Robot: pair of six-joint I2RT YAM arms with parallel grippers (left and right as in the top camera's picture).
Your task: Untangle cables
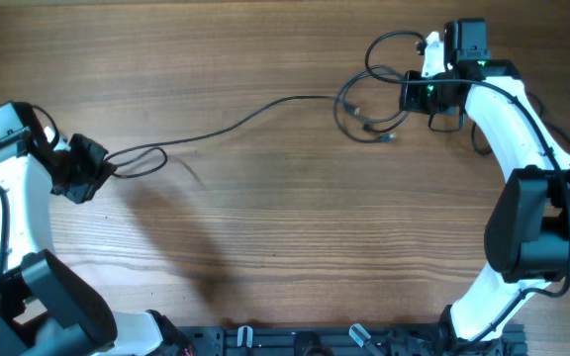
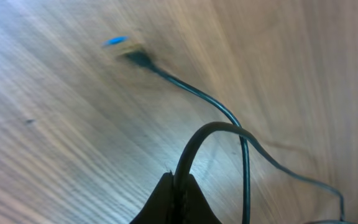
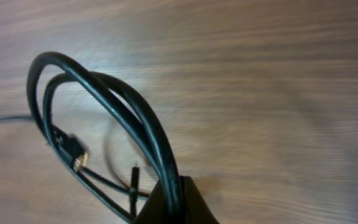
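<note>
Wood table, cables strung across its far half. Wrist views crop both grippers' fingertips; plug is blurred. Left gripper is clamped on the cables' end loop, right gripper clamped on their coiled end.

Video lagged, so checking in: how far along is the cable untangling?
Done: one cable lies stretched across the table, from the left jaws to the bundle.
In hand: the left jaws are shut on its looped end, and the right jaws are shut on two loops of the bundle.
Left: the bundle's loops overlap, with a plug among them, so the cables are not yet separate.
</note>
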